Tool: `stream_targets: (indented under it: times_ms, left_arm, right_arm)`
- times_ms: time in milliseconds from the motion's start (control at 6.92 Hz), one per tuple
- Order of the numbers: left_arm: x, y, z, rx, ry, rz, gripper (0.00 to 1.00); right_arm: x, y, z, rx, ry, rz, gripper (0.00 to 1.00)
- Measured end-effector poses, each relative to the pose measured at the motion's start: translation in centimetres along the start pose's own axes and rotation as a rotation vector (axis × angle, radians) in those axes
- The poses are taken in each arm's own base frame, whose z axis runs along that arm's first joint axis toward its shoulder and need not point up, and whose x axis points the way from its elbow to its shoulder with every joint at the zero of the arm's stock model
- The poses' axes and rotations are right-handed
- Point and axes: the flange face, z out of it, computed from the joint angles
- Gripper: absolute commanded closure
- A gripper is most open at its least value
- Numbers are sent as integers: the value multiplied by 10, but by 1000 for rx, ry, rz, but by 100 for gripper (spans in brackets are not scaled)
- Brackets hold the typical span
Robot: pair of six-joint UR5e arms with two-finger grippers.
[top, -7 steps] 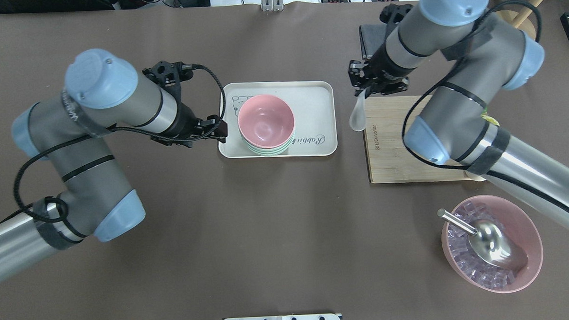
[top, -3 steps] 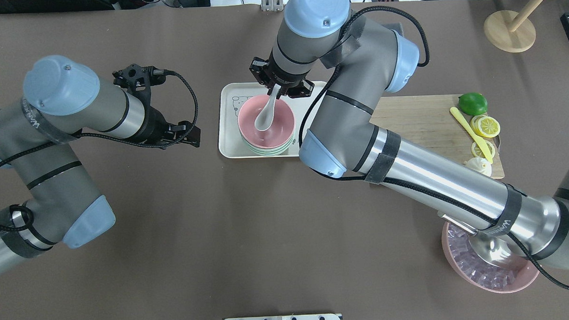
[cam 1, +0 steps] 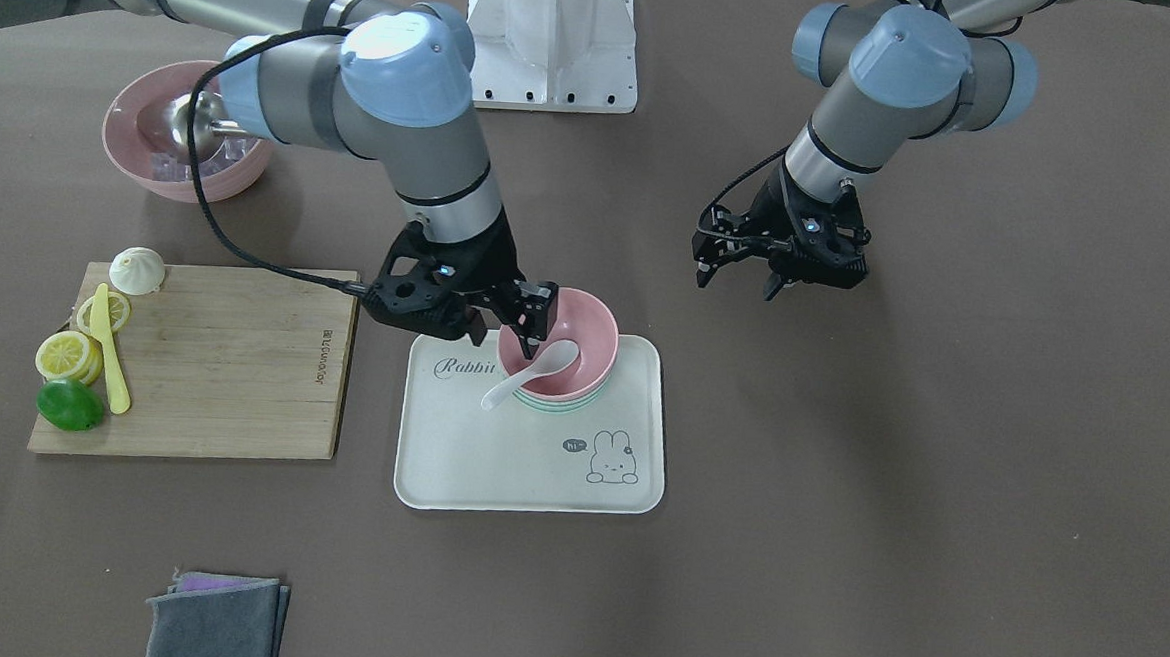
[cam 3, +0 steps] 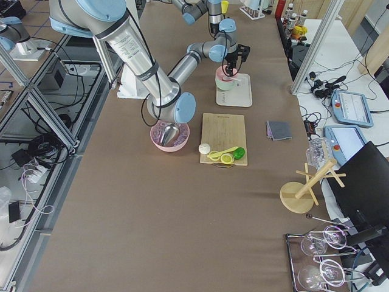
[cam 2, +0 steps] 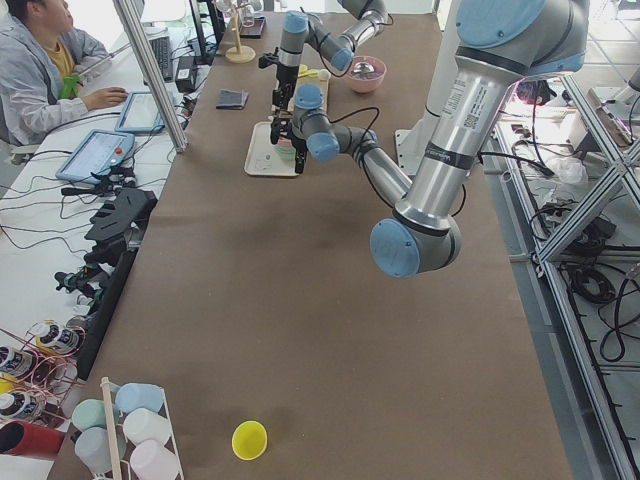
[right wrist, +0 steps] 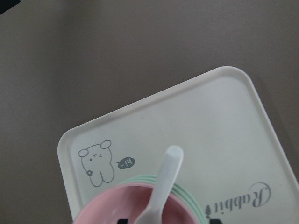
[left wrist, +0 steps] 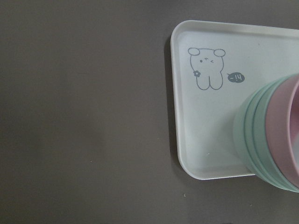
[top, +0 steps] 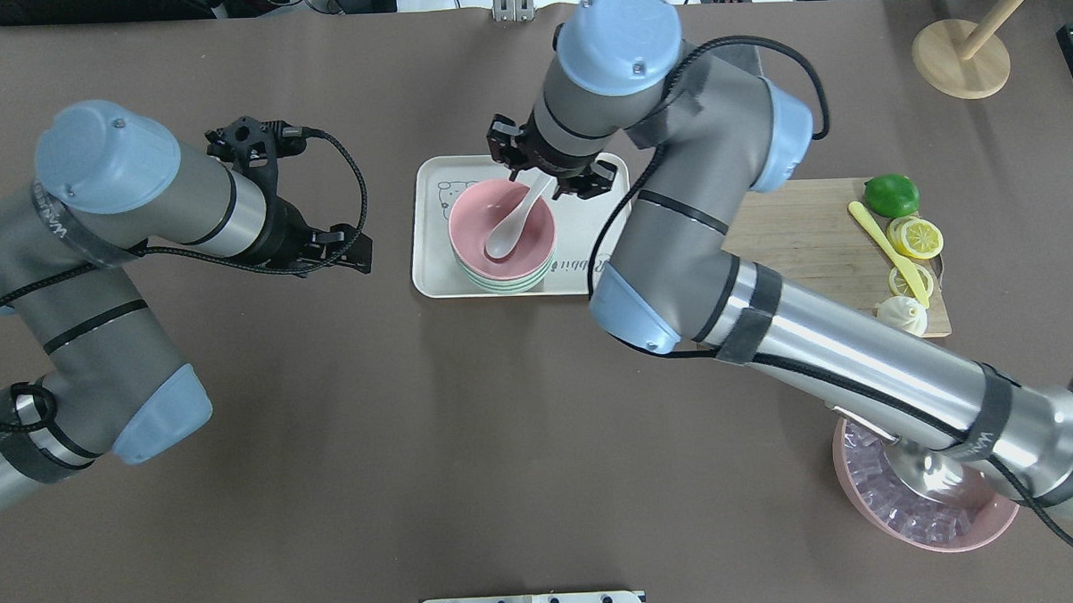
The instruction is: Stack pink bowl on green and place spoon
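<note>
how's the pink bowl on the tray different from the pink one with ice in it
The stacked pink bowl sits nested on the green bowl on a tray; the ice bowl stands alone on the table. The stacked one holds a white spoon; the ice bowl holds clear cubes and a metal scoop. The ice bowl looks wider. Both are pink, round, upright.

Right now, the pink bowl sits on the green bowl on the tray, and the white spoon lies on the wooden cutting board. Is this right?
Not quite. The spoon lies inside the pink bowl, its handle leaning over the rim, as the overhead view shows. The rest is right.
</note>
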Motion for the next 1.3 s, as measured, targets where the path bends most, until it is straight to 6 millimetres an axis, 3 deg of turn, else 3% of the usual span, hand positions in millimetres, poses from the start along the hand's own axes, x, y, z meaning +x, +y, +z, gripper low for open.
stream_targets:
  times_ms: [145, 289, 578, 867, 1012, 1157, 1301]
  left_arm:
    - [-33, -8, -4, -1, -32, 50, 15]
    - [-78, -14, -14, -21, -56, 99, 3]
    - [-197, -12, -46, -82, -92, 198, 2]
    - [-307, 2, -83, -102, -147, 270, 2]
    - [-351, 15, -95, -117, -175, 302, 2]
    - [-376, 27, -101, -119, -190, 323, 2]
    - [-389, 34, -102, -111, -191, 337, 2]
  right_arm:
    - [73, -46, -19, -7, 28, -74, 0]
    - [152, -96, -37, -14, 67, -145, 0]
    - [339, -188, -84, -27, 165, -318, 0]
    - [503, -256, -138, -61, 189, -427, 0]
    - [567, -272, -155, -75, 187, -470, 0]
    - [615, -268, -166, -66, 188, -503, 0]
    - [647, -251, -170, -33, 187, -525, 0]
